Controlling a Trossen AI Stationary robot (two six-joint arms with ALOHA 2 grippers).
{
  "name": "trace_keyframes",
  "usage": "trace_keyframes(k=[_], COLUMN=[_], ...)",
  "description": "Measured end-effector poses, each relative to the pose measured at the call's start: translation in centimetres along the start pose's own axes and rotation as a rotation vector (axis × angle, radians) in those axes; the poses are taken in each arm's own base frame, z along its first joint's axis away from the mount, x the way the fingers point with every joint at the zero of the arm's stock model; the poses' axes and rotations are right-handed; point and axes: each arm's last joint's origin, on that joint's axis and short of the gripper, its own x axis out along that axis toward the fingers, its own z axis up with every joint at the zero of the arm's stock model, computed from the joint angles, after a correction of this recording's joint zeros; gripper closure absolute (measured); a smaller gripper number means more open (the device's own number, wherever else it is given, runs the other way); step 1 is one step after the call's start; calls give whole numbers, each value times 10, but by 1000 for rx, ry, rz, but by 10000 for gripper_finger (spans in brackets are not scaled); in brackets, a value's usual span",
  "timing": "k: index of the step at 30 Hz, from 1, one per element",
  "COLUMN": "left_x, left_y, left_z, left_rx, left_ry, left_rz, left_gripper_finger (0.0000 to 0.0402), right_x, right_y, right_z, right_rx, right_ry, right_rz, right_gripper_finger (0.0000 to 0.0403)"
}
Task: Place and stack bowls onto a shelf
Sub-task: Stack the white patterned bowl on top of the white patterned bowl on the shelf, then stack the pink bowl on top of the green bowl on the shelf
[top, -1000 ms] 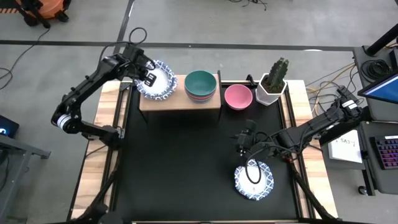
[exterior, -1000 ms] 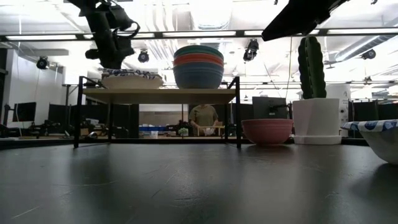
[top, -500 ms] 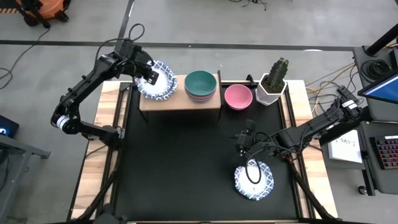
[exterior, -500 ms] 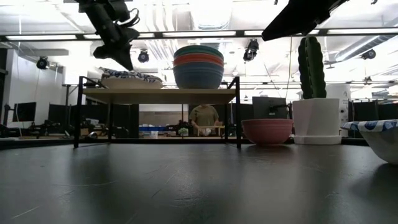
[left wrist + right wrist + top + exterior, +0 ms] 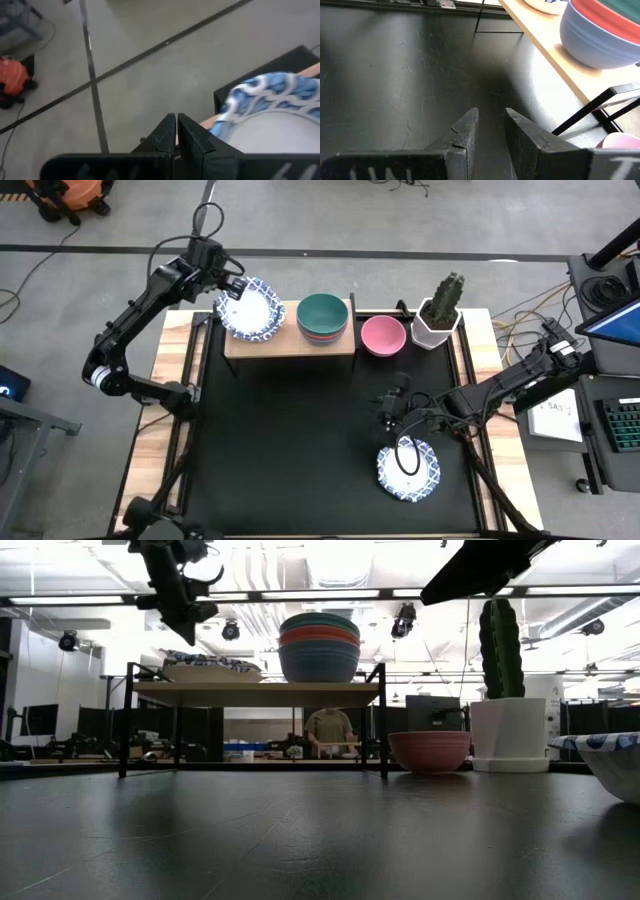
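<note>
A stack of white bowls with blue patterned rims (image 5: pixel 250 310) sits on the left end of the light-wood shelf (image 5: pixel 290 343). A stack of plain bowls (image 5: pixel 322 317), dark green on top, stands on the shelf's right end. A pink bowl (image 5: pixel 382 335) and one more patterned bowl (image 5: pixel 408 468) rest on the black mat. My left gripper (image 5: pixel 235 283) is shut and empty. It hangs above and just off the far-left side of the patterned stack (image 5: pixel 270 107). My right gripper (image 5: pixel 388 420) is slightly open and empty over the mat, beyond the lone patterned bowl.
A white cactus pot (image 5: pixel 438 320) stands right of the pink bowl at the mat's far right corner. The black mat (image 5: pixel 290 450) covers most of the table. In the low view a person (image 5: pixel 327 730) shows in the room behind the shelf.
My left gripper has risen from the patterned stack on the shelf and drawn back toward the table's far-left corner, tipping as it went. The stack stays where it was on the shelf.
</note>
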Motion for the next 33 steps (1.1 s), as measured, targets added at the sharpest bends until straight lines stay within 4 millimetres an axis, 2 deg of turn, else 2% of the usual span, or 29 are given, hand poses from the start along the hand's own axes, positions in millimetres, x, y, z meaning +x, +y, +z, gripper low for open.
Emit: trace_keyframes(k=[6,9,15,19,27,33], left_x=[21,30,31,27,15,-18], left_y=[-10,-16,-19,-20,-36,-45], left_z=[-16,-25,-28,-27,-27,-28], left_rx=[21,18,5,-1,36,34], left_ry=[101,152,160,147,130,44], left_rz=[-16,-95,-152,-172,-224,-286], left_gripper_finger=[400,400,400,400,400,400], right_x=[0,0,0,0,0,0], right_y=[0,0,0,0,0,0], right_z=[0,0,0,0,0,0], right_rx=[0,0,0,0,1,12], right_ry=[0,0,0,0,-2,-3], right_rz=[0,0,0,0,-5,-6], right_gripper_finger=[319,319,319,319,319,319])
